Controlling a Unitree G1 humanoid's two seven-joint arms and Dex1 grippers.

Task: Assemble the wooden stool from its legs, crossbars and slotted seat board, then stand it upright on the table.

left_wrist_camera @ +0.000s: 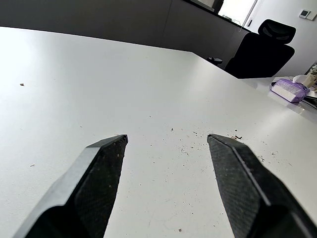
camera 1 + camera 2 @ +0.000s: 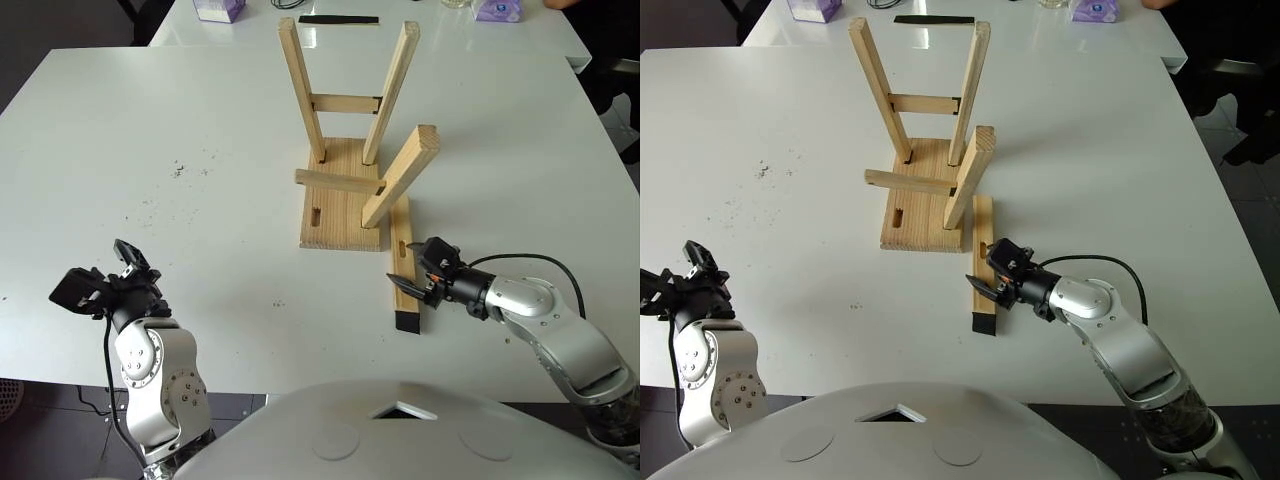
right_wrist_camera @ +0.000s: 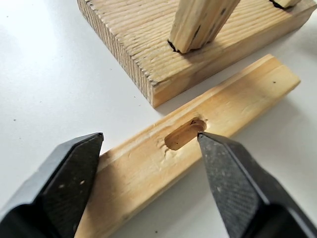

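Our right gripper (image 3: 149,141), jaws wide, straddles the loose leg (image 3: 237,96) near the table's (image 2: 200,120) front edge; we should lower and close squarely across its width.

The left arm (image 2: 152,372) is a silver-grey metal housing with rounded joints. Small dark screws (image 2: 133,368) ring a round cap on its side, and a thin black cable (image 2: 108,385) runs along its left edge. The right arm (image 2: 565,335) has the same smooth silver-grey shell. A black cable (image 2: 530,258) arcs over its far side. The left gripper (image 2: 100,275) and the right gripper (image 2: 408,266) are black. Their fingers (image 1: 101,183) are wedge-shaped, tapering to blunt tips, with finely textured, faintly speckled inner pads (image 3: 233,183).
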